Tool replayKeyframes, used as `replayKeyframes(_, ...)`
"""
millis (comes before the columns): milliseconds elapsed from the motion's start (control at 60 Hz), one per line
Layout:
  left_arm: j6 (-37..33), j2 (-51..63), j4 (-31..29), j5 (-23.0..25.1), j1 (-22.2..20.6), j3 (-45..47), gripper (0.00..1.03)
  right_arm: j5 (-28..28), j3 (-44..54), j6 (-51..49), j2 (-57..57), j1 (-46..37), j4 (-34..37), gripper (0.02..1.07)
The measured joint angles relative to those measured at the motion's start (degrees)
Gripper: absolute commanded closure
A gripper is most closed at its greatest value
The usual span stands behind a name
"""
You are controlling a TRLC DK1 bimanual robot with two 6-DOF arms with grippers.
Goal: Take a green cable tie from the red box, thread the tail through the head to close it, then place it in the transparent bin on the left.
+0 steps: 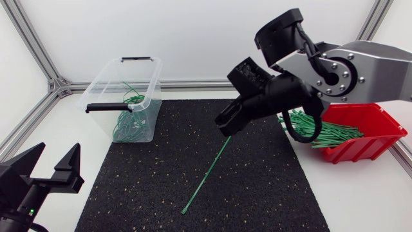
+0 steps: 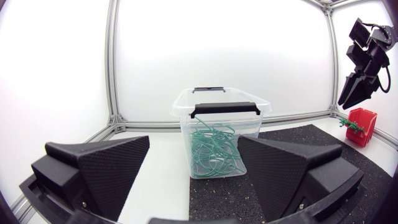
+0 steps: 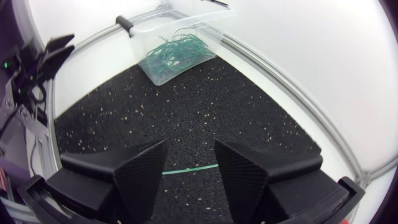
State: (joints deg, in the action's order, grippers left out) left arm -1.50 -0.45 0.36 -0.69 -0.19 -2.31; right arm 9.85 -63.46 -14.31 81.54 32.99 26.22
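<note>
Your right gripper (image 3: 191,155) hangs over the black speckled rubber mat (image 1: 161,193) with its two wedge fingers spread and a clear gap between them; nothing is clamped. In the right wrist view a long, thin, straight green plastic cable tie (image 3: 189,168) crosses that gap below the fingertips, and both its ends are hidden behind the fingers. From the head view the tie looks to lie flat on the mat. One end is under the gripper's tip and the other points away toward the mat's near edge. You cannot tell from these views whether a finger touches it.

Behind that arm, at the table's right side, is the red plastic open-fronted box (image 1: 373,122), holding a heap of straight green ties (image 1: 322,132).

Your left gripper (image 1: 58,158) is at the near left corner of the white table (image 1: 58,129), off the mat, fingers wide apart and holding nothing. Ahead of it stands the transparent plastic bin with black handles (image 2: 249,124), on the mat's far left corner. A tangle of looped green ties (image 2: 211,149) sits inside it.
</note>
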Motion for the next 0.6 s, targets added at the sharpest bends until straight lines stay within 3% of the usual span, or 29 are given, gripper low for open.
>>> replayKeyframes(100, 0.0, 0.0, 0.0, 0.0, 0.0, 0.0, 0.04, -2.6, -0.9, -6.8, 0.7, 2.4, 2.8, 0.18)
replayKeyframes(600, 0.0, 0.0, 0.0, 0.0, 0.0, 0.0, 0.04, -2.7, -6.0, -29.6, 10.7, 12.3, 17.6, 0.13)
